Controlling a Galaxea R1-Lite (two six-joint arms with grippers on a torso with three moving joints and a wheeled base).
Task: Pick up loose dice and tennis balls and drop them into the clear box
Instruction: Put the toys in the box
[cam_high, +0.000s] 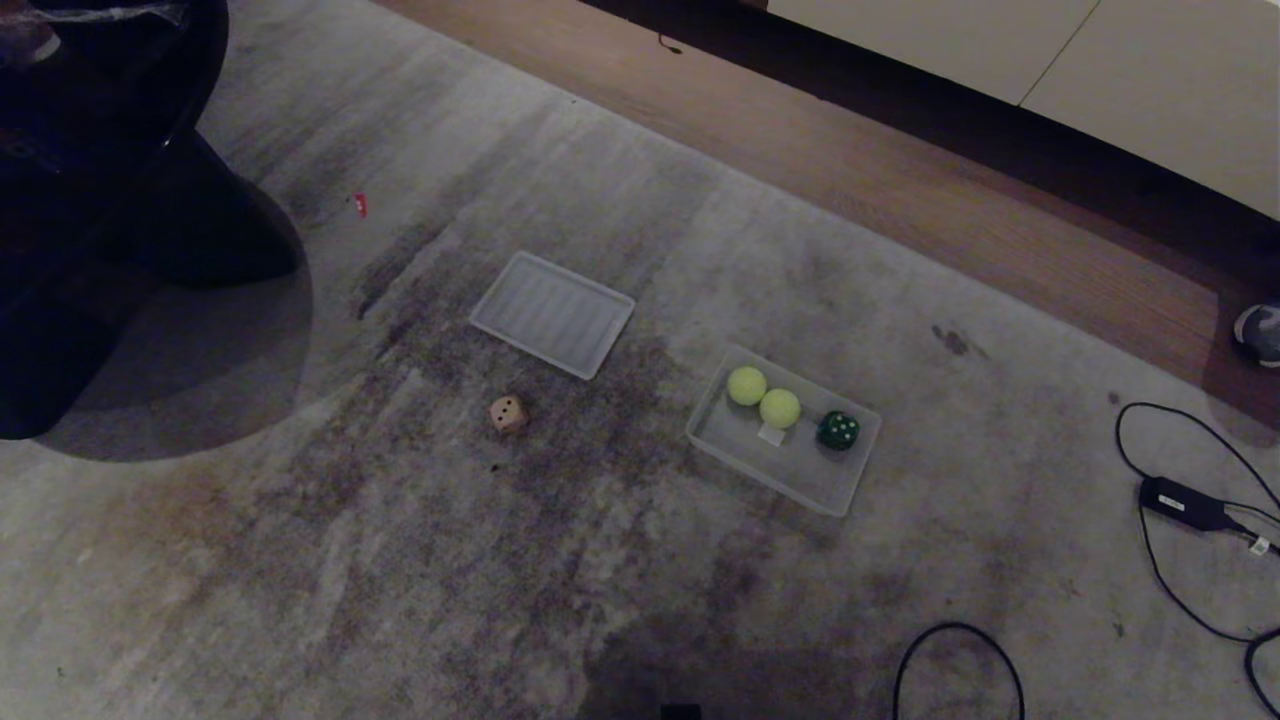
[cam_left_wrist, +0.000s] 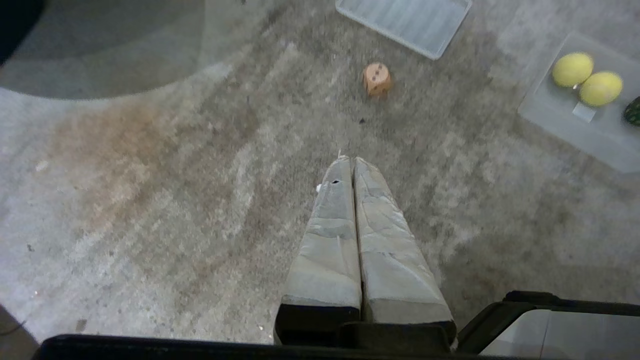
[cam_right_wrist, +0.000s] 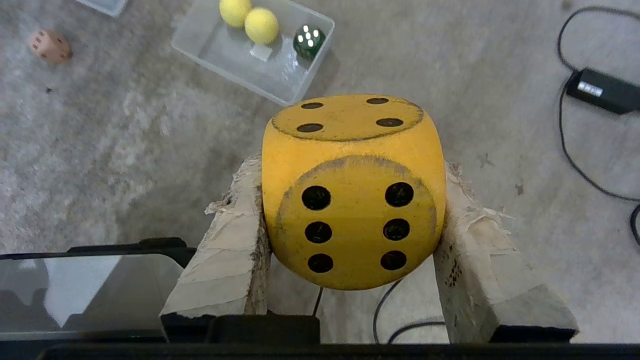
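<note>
In the head view, the clear box (cam_high: 856, 482) sits right of centre on the grey carpet (cam_high: 300, 560), holding two tennis balls (cam_high: 747, 386) side by side and a dark green die (cam_high: 838, 430). A pinkish-tan die (cam_high: 508, 413) lies loose on the carpet left of the box, below the ribbed clear lid (cam_high: 552, 313). A black adapter (cam_high: 1184, 503) with cables lies at the right edge.

In the left wrist view, the left tool (cam_left_wrist: 352, 162) has its fingers pressed together, grasping nothing, above bare carpet (the tan die lies beyond its tips).

In the right wrist view, the right tool (cam_right_wrist: 352, 200) is clamped on a yellow die (cam_right_wrist: 352, 192), six pips facing the camera, in mid-frame above the carpet.
</note>
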